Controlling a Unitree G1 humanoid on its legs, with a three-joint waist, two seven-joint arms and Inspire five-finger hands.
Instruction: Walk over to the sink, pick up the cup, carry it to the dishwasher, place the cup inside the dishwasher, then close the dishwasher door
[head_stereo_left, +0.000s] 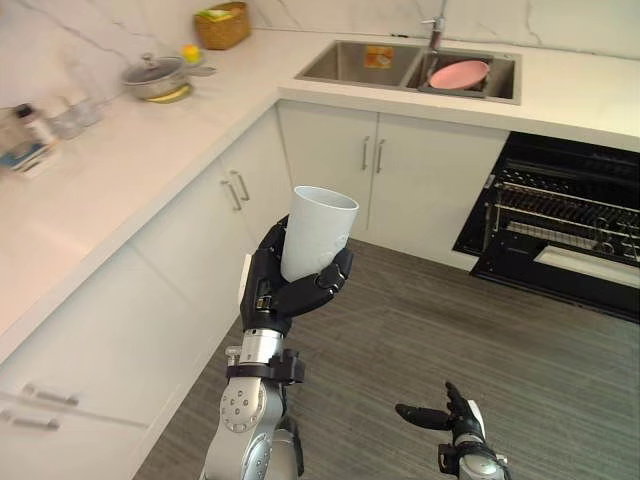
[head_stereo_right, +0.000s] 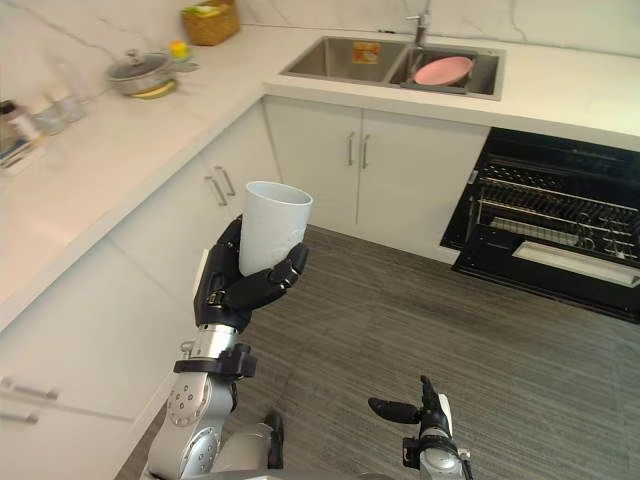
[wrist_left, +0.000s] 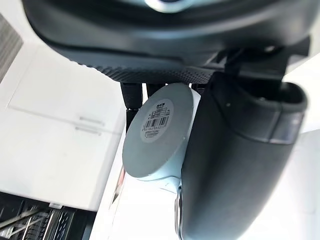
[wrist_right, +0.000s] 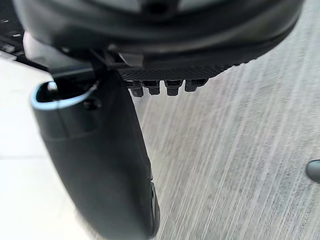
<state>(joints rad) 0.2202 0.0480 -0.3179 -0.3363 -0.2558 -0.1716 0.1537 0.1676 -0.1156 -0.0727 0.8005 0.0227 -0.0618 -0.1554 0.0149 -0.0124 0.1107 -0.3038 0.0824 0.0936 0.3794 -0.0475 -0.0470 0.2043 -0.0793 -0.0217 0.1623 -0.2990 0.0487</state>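
My left hand (head_stereo_left: 285, 292) is raised over the floor with its fingers and thumb curled round a pale blue-white cup (head_stereo_left: 317, 232), held upright with its mouth up. The left wrist view shows the cup's round base (wrist_left: 158, 132) with a barcode label, pinned between the thumb and fingers. The sink (head_stereo_left: 360, 62) lies in the far counter, a pink bowl (head_stereo_left: 458, 74) in its right basin. At the right the dishwasher (head_stereo_left: 565, 215) stands open, its rack (head_stereo_left: 560, 212) and lowered door (head_stereo_left: 570, 272) showing. Low at the bottom my right hand (head_stereo_left: 447, 415) hangs with straight fingers, holding nothing.
White counters with cabinets (head_stereo_left: 210, 215) run along the left and back. A pot (head_stereo_left: 155, 78), a basket (head_stereo_left: 222, 25) and small jars (head_stereo_left: 60, 120) stand on the left counter. Grey wood floor (head_stereo_left: 480, 340) stretches between me and the dishwasher.
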